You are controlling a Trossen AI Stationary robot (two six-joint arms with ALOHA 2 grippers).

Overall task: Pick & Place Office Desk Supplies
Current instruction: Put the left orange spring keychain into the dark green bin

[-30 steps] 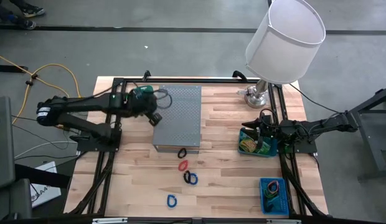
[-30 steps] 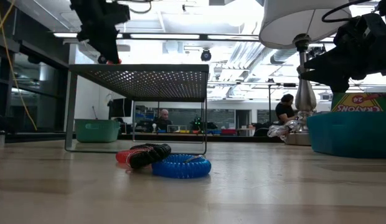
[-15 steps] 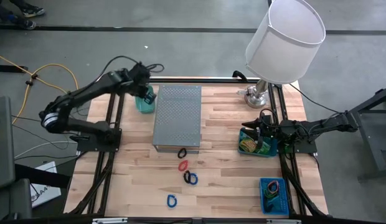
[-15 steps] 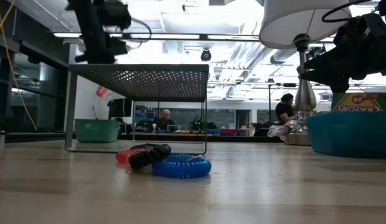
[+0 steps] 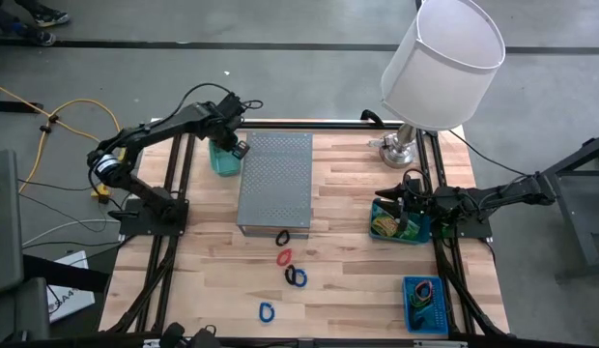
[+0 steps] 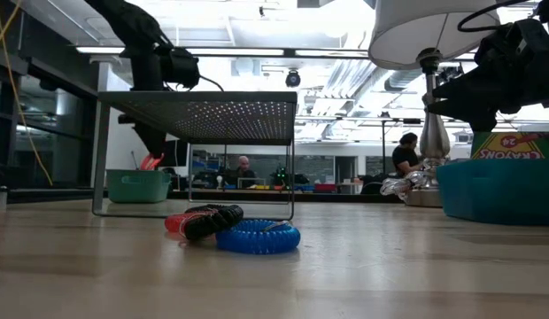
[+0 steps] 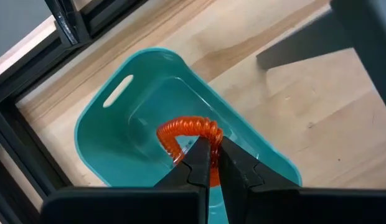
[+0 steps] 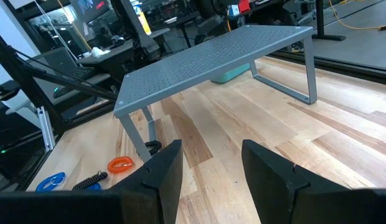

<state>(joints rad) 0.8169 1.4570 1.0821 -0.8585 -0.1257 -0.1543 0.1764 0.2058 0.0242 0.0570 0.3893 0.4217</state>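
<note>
My left gripper (image 5: 234,147) hangs over a teal bin (image 5: 220,159) at the table's far left, shut on an orange-red coil loop (image 7: 188,132). In the low view the coil (image 6: 150,162) hangs just above the bin's rim (image 6: 137,175). Loose on the wood near the table's middle lie a black coil (image 5: 282,237), a red one (image 5: 284,257), a dark blue one (image 5: 296,276) and a blue one (image 5: 267,310). My right gripper (image 5: 401,206) waits open at the right edge, nothing between its fingers (image 8: 171,171). My left gripper pinches the coil loop between its two fingertips at one side of the ring (image 7: 202,144). The fingers come from above, slanting steeply down. The rest of the ring sticks out past the fingertips, lifted clear over the bin's inside.
A grey perforated metal stand (image 5: 274,184) stands right beside the teal bin. A lamp with a white shade (image 5: 440,63) is at the far right. Below the right gripper sits a teal bin with a crayon box (image 5: 396,227), and a blue tray (image 5: 425,302) sits near right.
My left gripper, shut on the red coil throughout, has swung from above the stand's far-left corner toward the far left of the table and come down. It now hangs over the teal bin with the coil just above the rim.
</note>
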